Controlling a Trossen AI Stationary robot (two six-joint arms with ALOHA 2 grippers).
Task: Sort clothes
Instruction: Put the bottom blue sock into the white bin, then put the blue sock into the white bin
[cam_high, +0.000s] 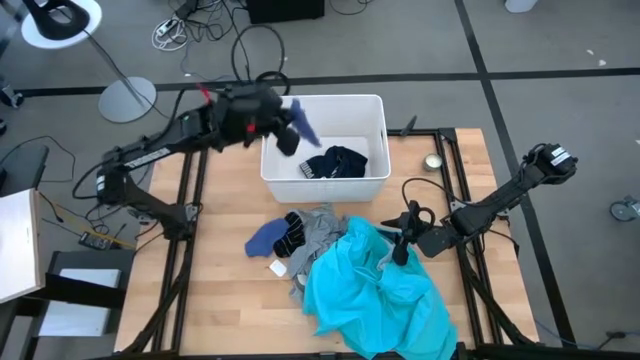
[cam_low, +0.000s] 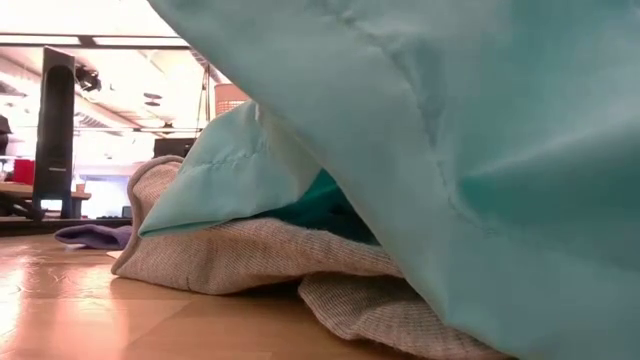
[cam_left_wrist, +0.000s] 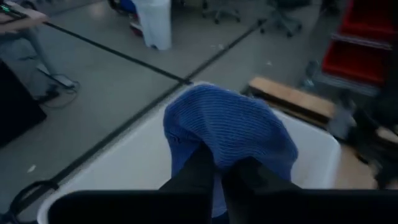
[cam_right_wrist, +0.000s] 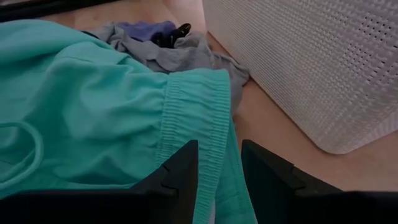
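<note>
The left gripper (cam_left_wrist: 221, 171) pinches a blue sock (cam_high: 303, 125) above the white bin (cam_high: 375, 110), where dark navy clothing (cam_high: 336, 162) lies; releasing comes next. The right gripper (cam_right_wrist: 219, 163), narrowly parted, rests on the turquoise garment (cam_high: 375, 295).

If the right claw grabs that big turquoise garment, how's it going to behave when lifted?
Probably floppy: the turquoise garment lies crumpled in soft folds. It likely drapes and trails from the right claw. It overlaps the grey shirt, so lifting may drag that along.
</note>
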